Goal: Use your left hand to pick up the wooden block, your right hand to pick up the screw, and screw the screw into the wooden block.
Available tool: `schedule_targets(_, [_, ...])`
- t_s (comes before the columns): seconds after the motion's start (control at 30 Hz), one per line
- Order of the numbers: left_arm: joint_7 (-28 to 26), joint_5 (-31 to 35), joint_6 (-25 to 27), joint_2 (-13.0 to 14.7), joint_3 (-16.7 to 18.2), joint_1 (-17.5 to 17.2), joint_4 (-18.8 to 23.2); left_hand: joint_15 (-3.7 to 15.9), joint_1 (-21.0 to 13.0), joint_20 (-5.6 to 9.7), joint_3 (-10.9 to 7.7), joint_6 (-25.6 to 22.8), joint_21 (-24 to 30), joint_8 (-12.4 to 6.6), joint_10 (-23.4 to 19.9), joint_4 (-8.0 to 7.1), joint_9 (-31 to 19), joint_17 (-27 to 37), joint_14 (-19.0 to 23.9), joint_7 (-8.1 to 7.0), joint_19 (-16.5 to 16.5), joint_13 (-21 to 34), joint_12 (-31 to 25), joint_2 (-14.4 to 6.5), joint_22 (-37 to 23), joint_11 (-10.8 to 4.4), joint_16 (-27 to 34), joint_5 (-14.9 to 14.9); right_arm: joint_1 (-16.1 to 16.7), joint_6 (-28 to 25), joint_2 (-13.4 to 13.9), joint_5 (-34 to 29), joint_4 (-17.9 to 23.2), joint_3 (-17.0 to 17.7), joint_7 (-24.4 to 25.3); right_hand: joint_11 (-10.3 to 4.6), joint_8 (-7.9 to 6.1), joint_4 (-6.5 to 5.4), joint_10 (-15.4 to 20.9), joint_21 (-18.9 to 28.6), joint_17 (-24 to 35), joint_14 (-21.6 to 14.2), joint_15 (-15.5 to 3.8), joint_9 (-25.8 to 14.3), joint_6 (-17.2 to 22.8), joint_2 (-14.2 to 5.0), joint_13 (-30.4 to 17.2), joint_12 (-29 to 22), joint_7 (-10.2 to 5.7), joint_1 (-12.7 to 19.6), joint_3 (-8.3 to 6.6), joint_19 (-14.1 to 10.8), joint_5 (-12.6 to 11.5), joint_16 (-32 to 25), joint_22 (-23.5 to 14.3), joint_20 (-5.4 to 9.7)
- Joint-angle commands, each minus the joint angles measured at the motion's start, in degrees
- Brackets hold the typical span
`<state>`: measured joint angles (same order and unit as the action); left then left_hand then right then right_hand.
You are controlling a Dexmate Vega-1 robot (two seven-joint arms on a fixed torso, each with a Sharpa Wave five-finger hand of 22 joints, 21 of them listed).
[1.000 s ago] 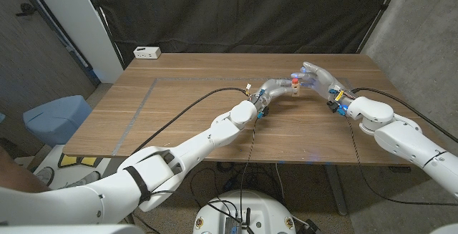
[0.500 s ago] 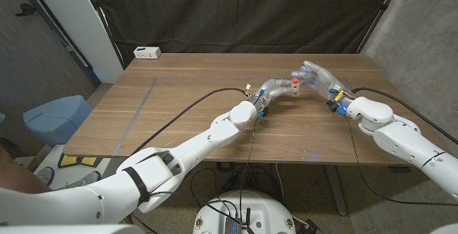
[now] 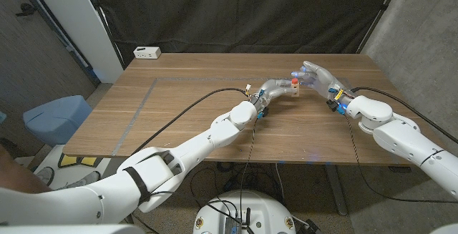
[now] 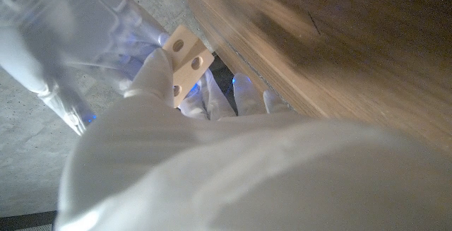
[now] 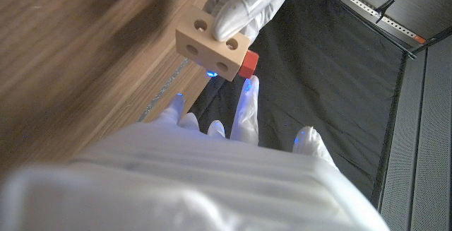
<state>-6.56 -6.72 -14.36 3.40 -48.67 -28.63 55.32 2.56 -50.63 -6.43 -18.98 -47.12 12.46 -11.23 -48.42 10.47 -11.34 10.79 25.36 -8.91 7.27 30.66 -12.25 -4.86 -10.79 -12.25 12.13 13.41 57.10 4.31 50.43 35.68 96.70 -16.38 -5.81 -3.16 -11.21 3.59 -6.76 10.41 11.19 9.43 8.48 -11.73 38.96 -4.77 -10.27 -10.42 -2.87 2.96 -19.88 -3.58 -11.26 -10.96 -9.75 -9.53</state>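
Note:
My left hand [image 3: 272,89] holds the pale wooden block [image 3: 294,90] just above the table's middle, a little right of centre. The block [image 4: 185,60] has round holes and is pinched by my left hand's fingers [image 5: 247,1]. The screw's red head [image 3: 294,81] sits on top of the block [image 5: 212,44], tight against it, and its shaft is hidden. My right hand [image 3: 316,76] stands just right of the block with its fingers spread. One fingertip [image 5: 247,93] reaches up to the red head [image 5: 247,63], and the thumb is well apart from it.
A white power strip [image 3: 147,52] lies at the table's far left edge. Black cables [image 3: 200,101] run along both arms over the wood. A blue bin [image 3: 54,116] stands on the floor left of the table.
My right hand's fingers have shifted slightly beside the screw head. The left hand and the block have stayed in place.

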Motion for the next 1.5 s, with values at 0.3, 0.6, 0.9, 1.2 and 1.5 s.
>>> schedule_targets(0.3, [0.59,-0.22,-1.21,-1.20,-0.15,1.25,-2.75,2.72,-0.29,0.30,-2.09,-0.87,0.13,-0.31,-0.43,-1.54,-0.22,0.13,0.36,0.23,-0.05,0.34,-0.43,-0.52,-0.19,0.01,0.27,0.22,-1.23,-1.43,0.09,0.57,-1.01,-0.81,-1.11,0.02,-0.51,-0.40,0.08,0.34,0.10,4.38,-0.05,-0.20,0.95,0.07,-0.07,-0.47,0.54,-0.20,-0.08,0.45,-0.50,-0.39,-0.06,-0.49])
schedule_targets(0.6, [0.56,-0.25,-1.01,-1.07,-0.12,1.13,-2.39,2.68,-0.28,0.28,-2.08,-0.76,0.13,-0.27,-0.40,-1.56,-0.22,0.15,0.33,0.33,-0.06,0.33,-0.41,-0.56,-0.19,0.01,0.27,0.22,-0.95,-0.78,0.02,0.39,-1.04,-0.81,-1.03,-0.05,-0.80,-0.45,0.35,0.38,0.09,4.33,-0.10,-0.24,1.63,0.08,-0.07,-0.56,0.74,-0.22,-0.07,0.44,-0.53,-0.43,-0.06,-0.48])
schedule_targets(0.9, [0.34,-0.26,-0.45,-0.48,-0.04,0.43,-1.03,2.61,-0.22,0.30,-2.07,-0.86,0.13,-0.31,-0.41,-1.60,-0.22,0.16,0.33,0.30,-0.04,0.33,-0.41,-0.58,-0.19,0.01,0.28,0.21,-0.29,-1.16,0.22,0.70,-0.33,-0.51,-0.41,-0.11,-1.15,-0.51,0.80,0.45,0.07,4.22,-0.21,-0.39,2.33,0.05,-0.08,-0.69,0.71,-0.22,-0.08,0.32,-0.58,-0.49,-0.06,-0.48])
schedule_targets(1.2, [0.48,-0.34,-0.51,-0.41,-0.03,0.33,-0.96,2.69,-0.18,0.33,-2.04,-0.80,0.14,-0.29,-0.47,-1.59,-0.21,0.14,0.38,0.28,-0.03,0.32,-0.44,-0.48,-0.19,0.03,0.29,0.21,0.35,-1.22,0.34,0.63,0.27,-0.18,0.50,-0.03,-1.43,-0.56,1.03,0.48,0.05,4.06,-0.12,-0.66,2.69,0.04,-0.08,-0.72,0.60,-0.22,-0.09,0.25,-0.61,-0.55,-0.06,-0.45])
schedule_targets(1.5, [0.65,-0.44,-0.78,-0.65,-0.02,0.53,-1.53,2.66,-0.09,0.32,-2.04,-0.83,0.14,-0.30,-0.45,-1.63,-0.21,0.13,0.39,0.33,-0.03,0.32,-0.43,-0.46,-0.19,0.04,0.27,0.21,1.28,-1.52,0.69,0.73,1.17,0.42,1.54,0.22,-1.99,-0.58,1.40,0.54,0.03,3.77,-0.06,-1.05,3.53,0.01,-0.10,-0.77,1.07,-0.14,-0.13,0.08,-0.65,-0.64,-0.06,-0.33])
